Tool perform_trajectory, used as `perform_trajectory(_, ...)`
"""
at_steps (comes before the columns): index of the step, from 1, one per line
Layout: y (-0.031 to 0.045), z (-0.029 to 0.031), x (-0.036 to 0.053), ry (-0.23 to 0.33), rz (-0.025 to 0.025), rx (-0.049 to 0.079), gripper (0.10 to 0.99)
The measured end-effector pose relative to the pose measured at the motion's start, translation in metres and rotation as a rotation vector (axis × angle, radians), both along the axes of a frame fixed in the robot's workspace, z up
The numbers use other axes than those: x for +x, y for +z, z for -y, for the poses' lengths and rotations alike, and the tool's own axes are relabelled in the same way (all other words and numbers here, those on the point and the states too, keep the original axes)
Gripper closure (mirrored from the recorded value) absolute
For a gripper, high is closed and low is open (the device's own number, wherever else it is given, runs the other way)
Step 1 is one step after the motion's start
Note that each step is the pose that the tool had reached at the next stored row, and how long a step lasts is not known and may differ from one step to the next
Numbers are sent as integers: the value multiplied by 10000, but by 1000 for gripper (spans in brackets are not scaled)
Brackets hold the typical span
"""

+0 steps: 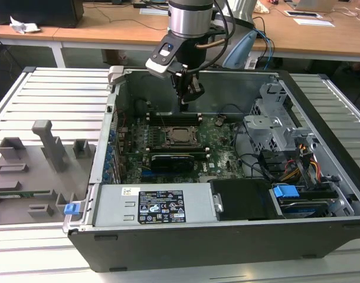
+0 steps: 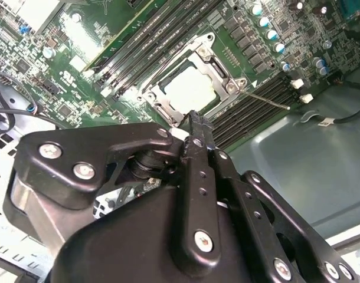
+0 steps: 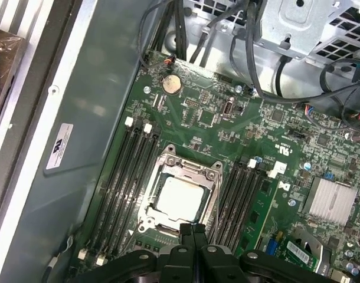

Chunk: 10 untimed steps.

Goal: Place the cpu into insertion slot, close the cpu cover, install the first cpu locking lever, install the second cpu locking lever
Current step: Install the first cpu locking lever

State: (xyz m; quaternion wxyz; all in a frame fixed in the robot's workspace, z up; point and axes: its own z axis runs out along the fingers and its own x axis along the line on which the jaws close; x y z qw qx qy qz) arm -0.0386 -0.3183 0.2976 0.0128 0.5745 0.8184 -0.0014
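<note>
The cpu point(image 3: 180, 198) lies flat in the insertion slot point(image 3: 162, 223) on the green motherboard point(image 3: 215, 127). The cpu cover point(image 3: 189, 167) seems to be already down over it, with its grey frame lying around the pale metal top. The gripper point(image 3: 192, 226) has its two black fingers pressed together, and I see nothing held between them. In both wrist views its tip stands just beside one edge of the insertion slot, over the frame; whether it touches the metal I cannot tell. In the exterior view the gripper point(image 1: 186, 103) hangs above the side of the insertion slot that is turned away from the long black card point(image 1: 175, 159), so the cpu is below the tip and slightly toward that card. In the second wrist view a thin wire lever point(image 2: 270, 101) leaves one corner of the insertion slot, near the gripper point(image 2: 195, 117). Its long axis runs slantwise away from the slot, over the black memory slots point(image 2: 251, 115). I judge that this lever is not yet latched, and the frame edge is the part nearest to the tip.
</note>
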Motion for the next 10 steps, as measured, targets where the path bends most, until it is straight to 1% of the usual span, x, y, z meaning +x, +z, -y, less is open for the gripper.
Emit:
perform_trajectory(1,0,0,0,320,0,0,980)
perform_trajectory(4,0,0,0,742,0,0,980)
perform_trajectory(6,0,0,0,970,0,0,980)
perform_trajectory(10,0,0,0,1235,0,0,980)
